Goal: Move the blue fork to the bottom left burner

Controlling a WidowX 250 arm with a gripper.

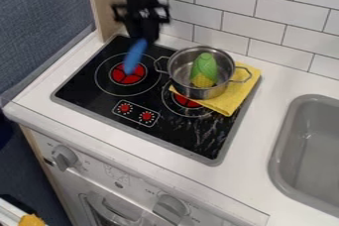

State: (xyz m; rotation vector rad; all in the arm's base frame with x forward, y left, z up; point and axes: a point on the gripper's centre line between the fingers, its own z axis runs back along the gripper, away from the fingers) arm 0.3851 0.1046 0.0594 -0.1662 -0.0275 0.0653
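The camera view looks down at a steep slant from high in front of the white worktop (242,183), facing its back edge and the white tiled wall (275,24). The worktop's front edge runs obliquely, from mid-left to lower right. The camera is near enough for the black glass cooktop (179,133) to span much of the view; the grey sink (285,141) is cut off at the right.
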